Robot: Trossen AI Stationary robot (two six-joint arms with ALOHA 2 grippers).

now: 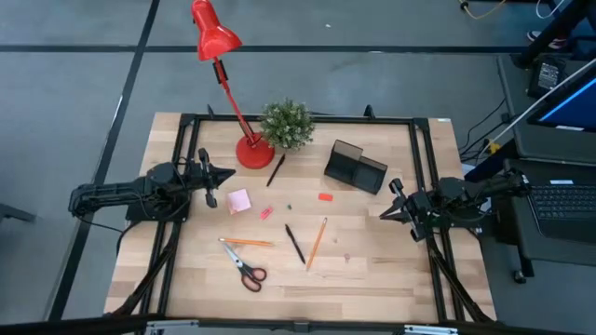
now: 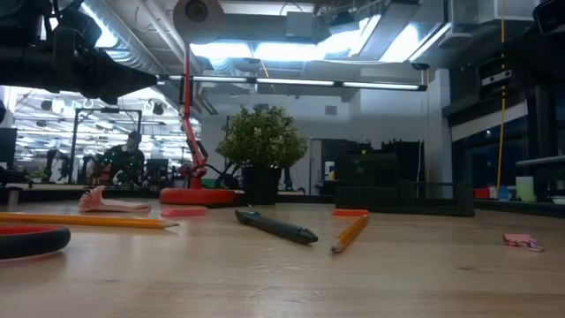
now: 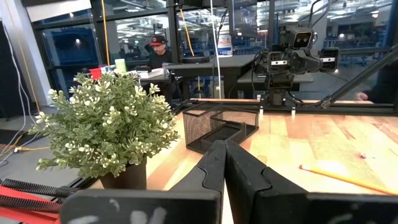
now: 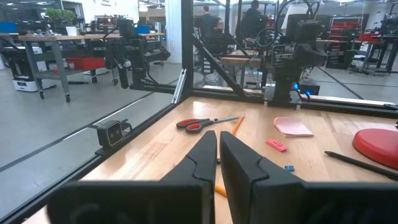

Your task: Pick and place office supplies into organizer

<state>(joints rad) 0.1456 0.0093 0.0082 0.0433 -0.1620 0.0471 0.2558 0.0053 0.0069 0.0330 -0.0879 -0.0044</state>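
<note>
Nothing is placed yet: the black mesh rectangular organizer (image 1: 355, 167) is seen empty, supplies scattered; both grippers' jaws are shut, empty.

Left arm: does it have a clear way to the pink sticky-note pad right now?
Probably yes. The pink sticky-note pad lies on bare wood just ahead of the left tool, which is shut and empty. Nothing stands between them; the lamp base sits off to the side.

Both arms were matte black and chunky-jointed, each hand, left hand (image 1: 226, 174) and right hand (image 1: 383, 214), tapering into two dark wedge-shaped fingers (image 3: 208, 171).
</note>
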